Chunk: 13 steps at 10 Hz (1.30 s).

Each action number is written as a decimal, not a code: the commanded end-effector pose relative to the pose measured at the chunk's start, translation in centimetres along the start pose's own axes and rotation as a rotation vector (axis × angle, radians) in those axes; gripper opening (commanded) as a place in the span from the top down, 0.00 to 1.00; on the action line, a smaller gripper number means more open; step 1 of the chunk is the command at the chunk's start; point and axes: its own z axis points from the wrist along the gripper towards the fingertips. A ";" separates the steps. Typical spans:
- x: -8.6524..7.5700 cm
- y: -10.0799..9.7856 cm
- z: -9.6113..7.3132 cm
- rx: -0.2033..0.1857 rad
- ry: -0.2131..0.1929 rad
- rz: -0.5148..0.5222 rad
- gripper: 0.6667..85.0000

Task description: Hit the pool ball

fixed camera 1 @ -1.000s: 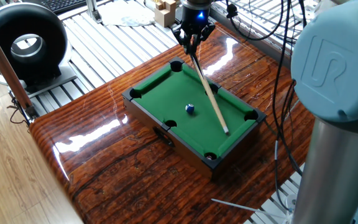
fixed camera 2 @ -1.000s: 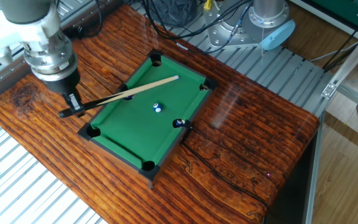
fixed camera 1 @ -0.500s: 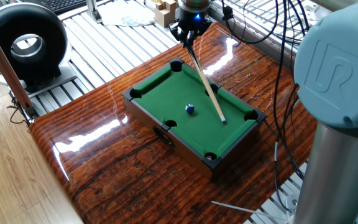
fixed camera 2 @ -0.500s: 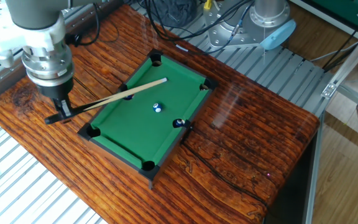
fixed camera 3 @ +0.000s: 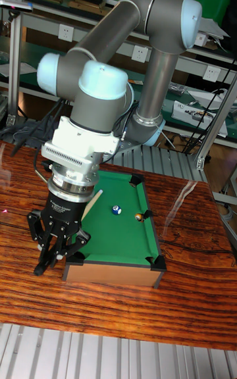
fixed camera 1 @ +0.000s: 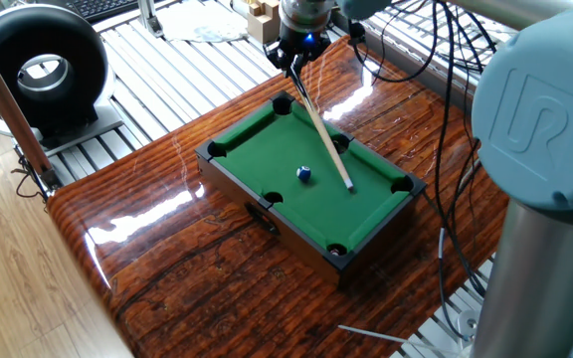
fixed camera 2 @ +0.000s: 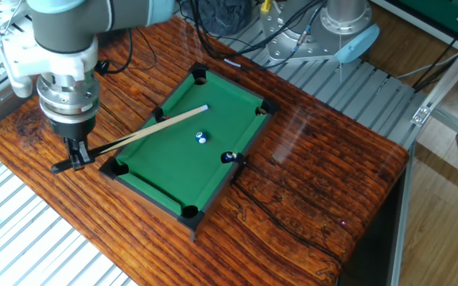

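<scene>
The pool ball (fixed camera 1: 304,174) (fixed camera 2: 202,137) (fixed camera 3: 116,210), tiny and blue with a white spot, rests near the middle of the mini pool table's green felt (fixed camera 1: 257,149) (fixed camera 2: 177,171) (fixed camera 3: 122,237). My gripper (fixed camera 1: 294,58) (fixed camera 2: 76,152) (fixed camera 3: 59,247) hangs just outside one short end of the table, shut on a thin wooden cue stick (fixed camera 1: 323,129) (fixed camera 2: 145,131). The cue slants down over the felt. Its tip lies a little past the ball and off to one side, apart from it.
A second small orange-yellow and white ball (fixed camera 2: 227,157) (fixed camera 3: 139,216) sits at a side pocket. A black ring-shaped device (fixed camera 1: 38,65) stands at the far left. Cables (fixed camera 1: 446,109) hang over the glossy wooden tabletop (fixed camera 1: 167,259), and the arm's base (fixed camera 1: 545,199) rises at right.
My gripper has drawn back from the table's short end, pulling the cue along its length. The tip has retreated across the felt. The blue ball has not moved.
</scene>
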 end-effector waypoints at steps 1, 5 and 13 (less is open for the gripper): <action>-0.1 0.4 0.4 -0.012 -0.017 0.009 0.99; 0.3 0.2 0.4 -0.006 0.001 -0.002 0.98; 0.4 -0.1 0.3 0.012 -0.001 -0.024 0.77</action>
